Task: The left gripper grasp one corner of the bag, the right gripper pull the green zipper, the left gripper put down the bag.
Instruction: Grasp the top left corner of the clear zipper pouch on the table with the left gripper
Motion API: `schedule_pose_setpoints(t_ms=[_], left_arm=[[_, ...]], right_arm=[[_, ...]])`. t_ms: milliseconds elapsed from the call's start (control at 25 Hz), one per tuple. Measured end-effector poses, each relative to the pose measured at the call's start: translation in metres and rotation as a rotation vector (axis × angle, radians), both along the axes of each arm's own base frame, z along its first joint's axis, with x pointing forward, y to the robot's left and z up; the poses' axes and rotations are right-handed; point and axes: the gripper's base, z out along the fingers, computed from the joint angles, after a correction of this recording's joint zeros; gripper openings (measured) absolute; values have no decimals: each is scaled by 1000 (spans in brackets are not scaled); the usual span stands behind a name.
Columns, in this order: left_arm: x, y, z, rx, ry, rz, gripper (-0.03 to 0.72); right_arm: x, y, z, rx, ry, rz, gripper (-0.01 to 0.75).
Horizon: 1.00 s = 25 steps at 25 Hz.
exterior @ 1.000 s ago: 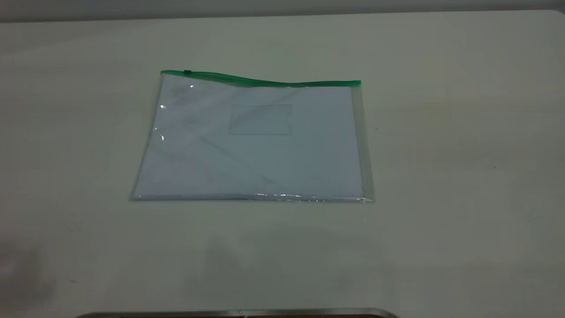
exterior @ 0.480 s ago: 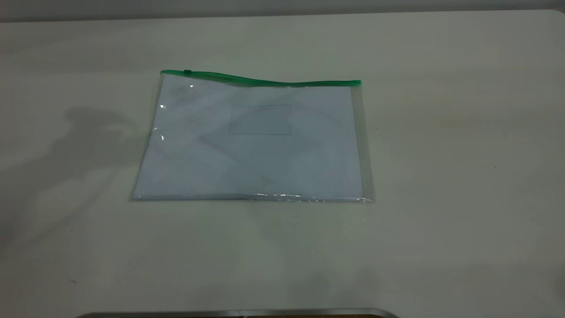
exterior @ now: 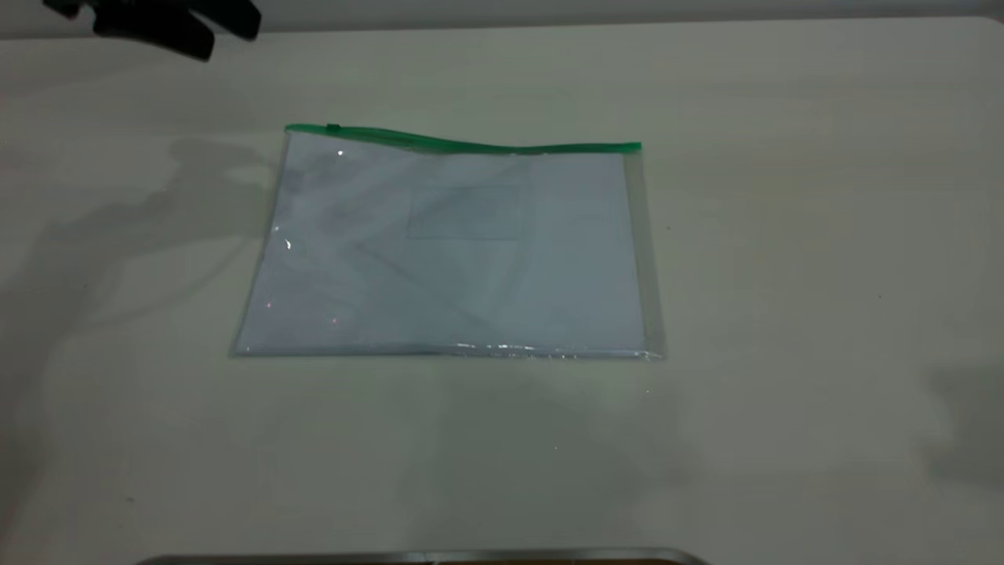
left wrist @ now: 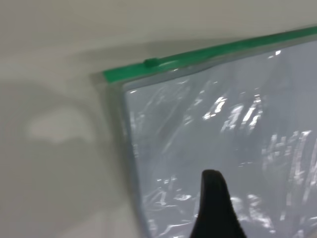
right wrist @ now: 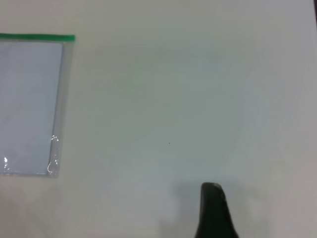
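Bag (exterior: 451, 247) lies flat mid-surface (exterior: 784, 235), untouched | green zipper (exterior: 471, 143) along its far long edge, slider at left end | our left gripper (exterior: 157, 20) hovers nearest that corner; fingers' spread unclear | right gripper (right wrist: 214, 210) well apart, likewise unclear

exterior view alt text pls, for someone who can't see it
A clear plastic bag with white paper inside lies flat on a pale table, its green zipper along the far edge and the slider near that edge's left end. The left hand, black, pokes in at the top left corner, apart from the bag.
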Motion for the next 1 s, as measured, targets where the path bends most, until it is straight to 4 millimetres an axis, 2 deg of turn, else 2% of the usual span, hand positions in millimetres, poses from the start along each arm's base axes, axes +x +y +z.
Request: schedule_pose_setpoints(t_ms=[200,360,560,1000], left_arm=[[2,21,-23,20,45,35,563],[3,25,-43,49,50,15,563],[7,24,-67,45,30,-39,563],[35,15,-108,-38,-1,-64,563]], right_arm=[[32,1,-23,-4,100,1,538],[45,1,-39,-8,156,6,538],[48,1,-43,-9,170,6,538],[49,1,-43,-9,170,6,538]])
